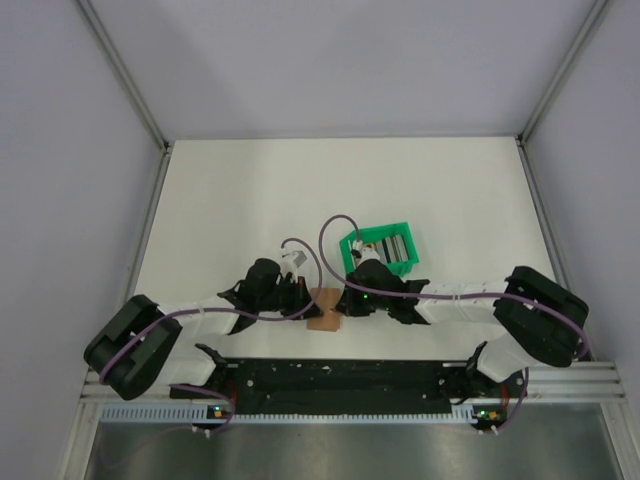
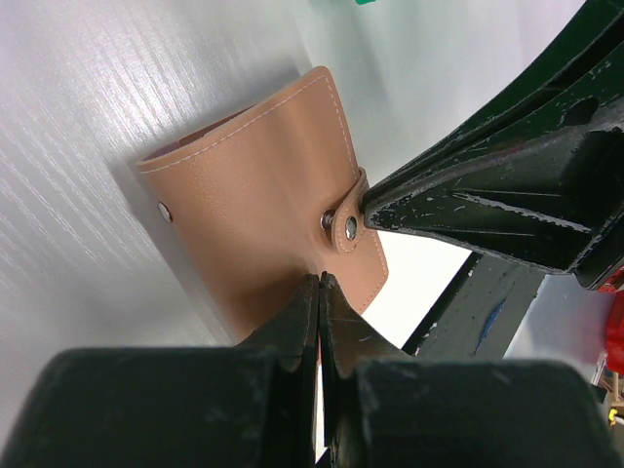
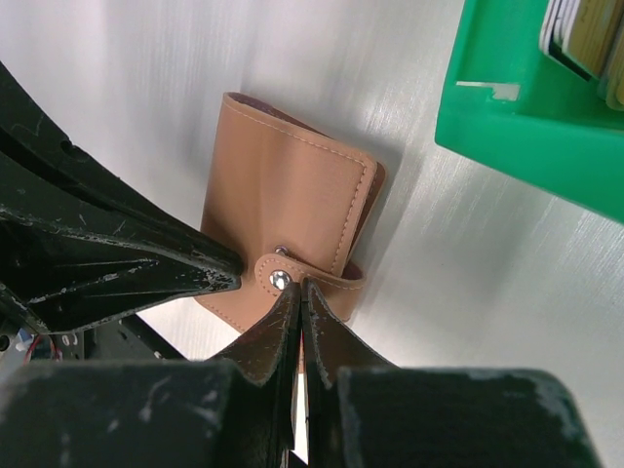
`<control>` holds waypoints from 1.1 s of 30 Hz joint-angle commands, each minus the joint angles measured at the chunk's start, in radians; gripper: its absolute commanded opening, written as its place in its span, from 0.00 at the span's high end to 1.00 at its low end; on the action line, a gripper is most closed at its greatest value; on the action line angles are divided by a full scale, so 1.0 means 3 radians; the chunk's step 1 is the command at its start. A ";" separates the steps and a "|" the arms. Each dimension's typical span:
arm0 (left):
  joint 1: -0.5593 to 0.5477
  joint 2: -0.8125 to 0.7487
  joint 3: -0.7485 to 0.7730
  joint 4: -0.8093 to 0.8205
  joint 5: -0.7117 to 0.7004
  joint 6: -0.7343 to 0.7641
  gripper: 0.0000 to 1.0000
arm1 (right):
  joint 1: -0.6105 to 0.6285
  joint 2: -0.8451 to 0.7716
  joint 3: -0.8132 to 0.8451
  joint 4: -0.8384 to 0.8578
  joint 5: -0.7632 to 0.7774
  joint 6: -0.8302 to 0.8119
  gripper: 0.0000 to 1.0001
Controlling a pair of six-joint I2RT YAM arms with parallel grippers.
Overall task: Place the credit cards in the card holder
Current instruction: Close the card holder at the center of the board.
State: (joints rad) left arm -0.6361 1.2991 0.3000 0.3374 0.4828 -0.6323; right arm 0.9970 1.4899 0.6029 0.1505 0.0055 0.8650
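The tan card holder (image 1: 323,310) lies folded on the table between both grippers. In the left wrist view the card holder (image 2: 255,210) has my left gripper (image 2: 320,281) shut, its tips pressed against the face. My right gripper (image 3: 300,287) is shut on the holder's snap strap (image 3: 310,276), with the strap's snap (image 3: 281,281) lifted just off the stud. The holder's face (image 3: 283,185) lies above it in that view. The credit cards (image 3: 583,29) stand in the green tray (image 3: 517,107); they also show in the top view (image 1: 388,245). From above, the left gripper (image 1: 306,300) and the right gripper (image 1: 343,303) meet over the holder.
The green tray (image 1: 398,266) stands just behind the right gripper, close to the holder. The black base rail (image 1: 340,375) runs along the near edge right in front of the holder. Purple cables loop above both wrists.
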 commanded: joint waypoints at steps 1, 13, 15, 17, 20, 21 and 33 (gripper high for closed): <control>-0.0002 0.0067 -0.0039 -0.0056 -0.0116 0.0073 1.00 | 0.0051 0.0040 0.0122 0.0148 0.0017 0.0001 1.00; -0.0002 0.0067 -0.0044 -0.0041 -0.0111 0.0067 1.00 | 0.0046 0.0116 0.0194 0.0204 0.0074 -0.0015 1.00; 0.0003 0.0067 -0.0044 -0.0036 -0.0111 0.0073 1.00 | 0.0046 0.0137 0.0219 0.0168 0.0084 -0.0025 1.00; -0.0002 0.0067 -0.0044 -0.0036 -0.0111 0.0067 1.00 | 0.0046 0.0157 0.0245 0.0127 0.0089 -0.0040 1.00; 0.0003 0.0072 -0.0044 -0.0041 -0.0116 0.0057 1.00 | 0.0046 0.0168 0.0235 0.0153 0.0079 -0.0045 1.00; 0.0003 0.0067 -0.0044 -0.0041 -0.0111 0.0067 1.00 | 0.0051 0.0168 0.0240 0.0148 0.0079 -0.0051 1.00; -0.0002 0.0067 -0.0044 -0.0041 -0.0116 0.0067 1.00 | 0.0194 0.0305 0.0557 -0.0434 0.0400 -0.0122 1.00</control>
State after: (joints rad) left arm -0.6361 1.3010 0.3000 0.3397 0.4835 -0.6323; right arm 1.0290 1.5471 0.6968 0.0845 0.0566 0.8455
